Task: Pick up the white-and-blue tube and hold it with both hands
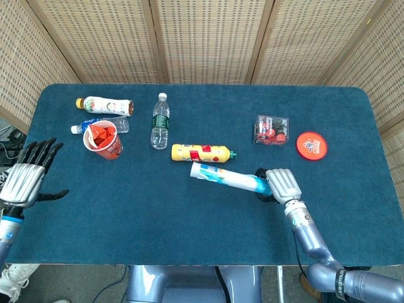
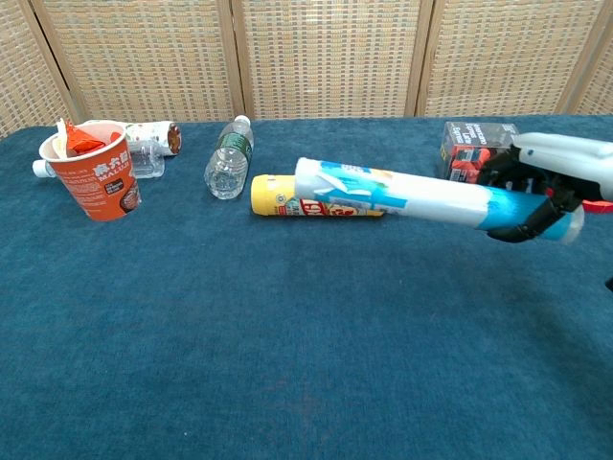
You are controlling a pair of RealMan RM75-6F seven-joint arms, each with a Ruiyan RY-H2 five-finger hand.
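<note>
Backdrop: woven cane screens stand behind a counter point(image 1: 189, 208) covered in dark blue cloth.
Head view, tube: the white-and-blue tube point(image 1: 226, 178) lies slanted just below the yellow bottle point(image 1: 201, 153), its blue end inside the right hand point(image 1: 281, 185); gripping one end leaves the long white body free, which I judge is meant for the other hand.
Head view, right hand: fingers wrapped round the tube's end, palm down.
Head view, left hand: the left hand point(image 1: 26, 178) hovers at the counter's left edge, fingers spread and holding nothing, well apart from the tube.
Head view, bystanders: red cup point(image 1: 103, 141), water bottle point(image 1: 160, 120), clear box point(image 1: 272, 129) and red lid point(image 1: 311, 145) sit untouched.
Chest view, tube: the tube point(image 2: 402, 196) appears clear of the cloth, nearly level, its free end crossing in front of the yellow bottle point(image 2: 278, 196).
Chest view, right hand: the right hand point(image 2: 536, 187) clamps the blue end, dark fingers point(image 2: 522, 230) curled beneath it.
Chest view, left hand: not shown.
</note>
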